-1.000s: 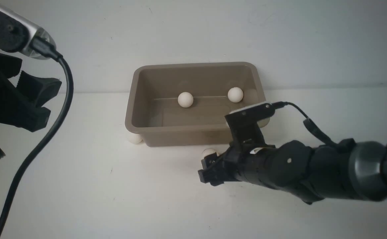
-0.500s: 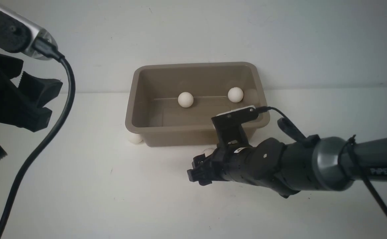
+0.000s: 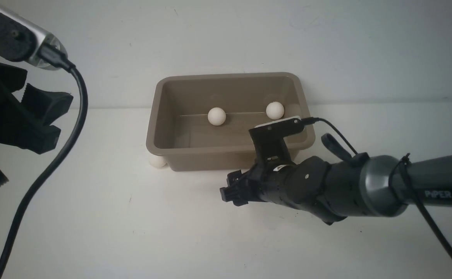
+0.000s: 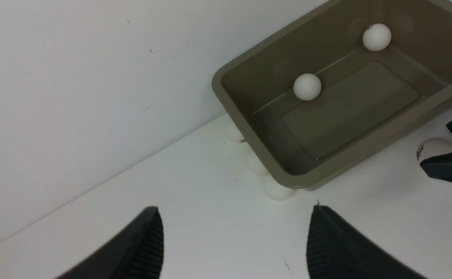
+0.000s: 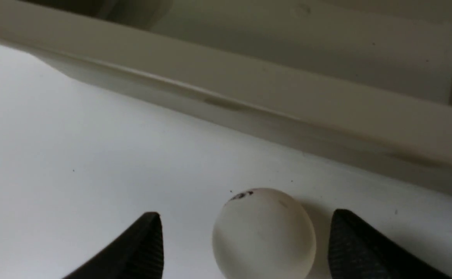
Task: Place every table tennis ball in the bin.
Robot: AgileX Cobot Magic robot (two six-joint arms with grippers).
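Observation:
The grey-brown bin (image 3: 210,161) stands at the back of the table with two table tennis balls (image 3: 216,116) (image 3: 275,110) inside. My right gripper (image 3: 231,192) lies low just in front of the bin's near wall. It is open, and a white ball with a small dark mark (image 5: 263,232) sits on the table between its fingers (image 5: 144,248), with a gap on each side. That ball is hidden in the front view. Another ball (image 3: 157,162) rests by the bin's front left corner. My left gripper (image 4: 235,209) hangs open and empty, high at the left.
The left wrist view shows three balls (image 4: 278,190) (image 4: 256,164) (image 4: 234,132) lined along the bin's left end, close under its rim (image 4: 249,128). A black cable (image 3: 55,155) hangs from the left arm. The white wall stands right behind the bin.
My right arm has slid left along the bin's front and a little forward, and its fingers now straddle the marked ball, which the front view no longer shows. The left arm has stayed still.

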